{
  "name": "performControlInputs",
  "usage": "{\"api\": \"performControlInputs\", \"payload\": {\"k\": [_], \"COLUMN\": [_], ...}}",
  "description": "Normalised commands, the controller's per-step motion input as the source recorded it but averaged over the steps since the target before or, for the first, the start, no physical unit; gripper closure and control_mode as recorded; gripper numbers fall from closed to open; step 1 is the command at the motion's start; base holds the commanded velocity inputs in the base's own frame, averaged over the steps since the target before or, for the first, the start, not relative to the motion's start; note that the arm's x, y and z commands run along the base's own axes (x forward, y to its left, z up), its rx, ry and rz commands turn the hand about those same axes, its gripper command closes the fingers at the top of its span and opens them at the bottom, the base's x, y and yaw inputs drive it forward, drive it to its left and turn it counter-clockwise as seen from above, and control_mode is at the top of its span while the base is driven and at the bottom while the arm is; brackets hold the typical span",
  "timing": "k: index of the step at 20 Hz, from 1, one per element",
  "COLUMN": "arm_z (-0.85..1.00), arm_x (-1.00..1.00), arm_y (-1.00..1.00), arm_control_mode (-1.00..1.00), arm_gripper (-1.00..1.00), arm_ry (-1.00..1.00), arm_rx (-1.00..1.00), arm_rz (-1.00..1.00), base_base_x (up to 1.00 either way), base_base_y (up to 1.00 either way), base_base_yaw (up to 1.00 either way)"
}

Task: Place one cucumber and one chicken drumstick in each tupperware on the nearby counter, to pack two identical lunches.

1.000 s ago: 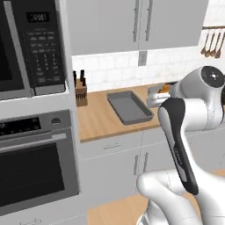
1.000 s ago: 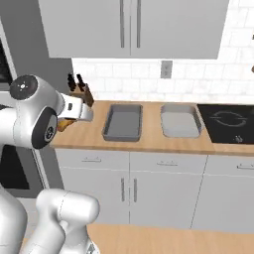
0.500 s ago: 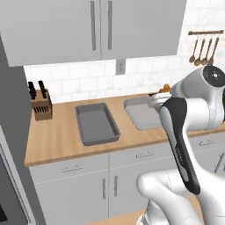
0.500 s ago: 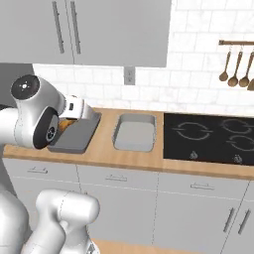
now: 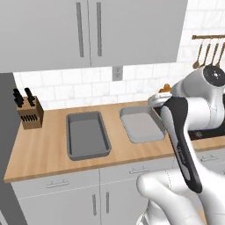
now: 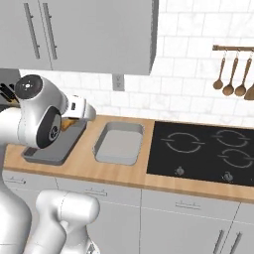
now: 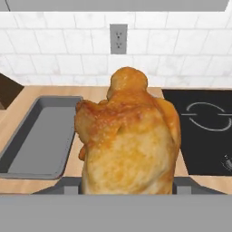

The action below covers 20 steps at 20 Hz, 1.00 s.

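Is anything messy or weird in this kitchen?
Nothing stands out. Both grey trays lie flat and empty on the counter, and the gripper holds a chicken drumstick above it.

Wooden knife block (image 5: 29, 111) with dark handles standing at the counter's (image 5: 39, 151) left end. Black cooktop (image 6: 202, 152) with four ring burners set flush at the right. Wall outlet (image 7: 118, 39) on white tiled backsplash. Wooden spoons (image 6: 230, 74) hanging from a rail. Grey upper cabinets (image 5: 88, 33) with slim vertical handles overhead.
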Motion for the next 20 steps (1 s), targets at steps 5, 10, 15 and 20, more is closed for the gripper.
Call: {"api": "performControlInputs", "payload": {"k": [5, 10, 15, 20], "arm_z": [-0.61, -0.86, -0.65, -0.42], "arm_x": [0.47, 0.65, 0.86, 0.84], "arm_y": [-0.46, -0.15, -0.01, -0.01], "arm_control_mode": [-1.0, -1.0, -1.0, -1.0], "arm_gripper": [1.0, 1.0, 1.0, 1.0], "arm_ry": [0.0, 0.0, 0.02, 0.18], "arm_rx": [0.0, 0.0, 0.0, 0.0], "arm_rz": [0.12, 0.08, 0.05, 0.02], "base_base_x": [0.0, 0.0, 0.0, 0.0], "base_base_y": [0.0, 0.0, 0.0, 0.0], "base_base_yaw": [0.0, 0.0, 0.0, 0.0]}}
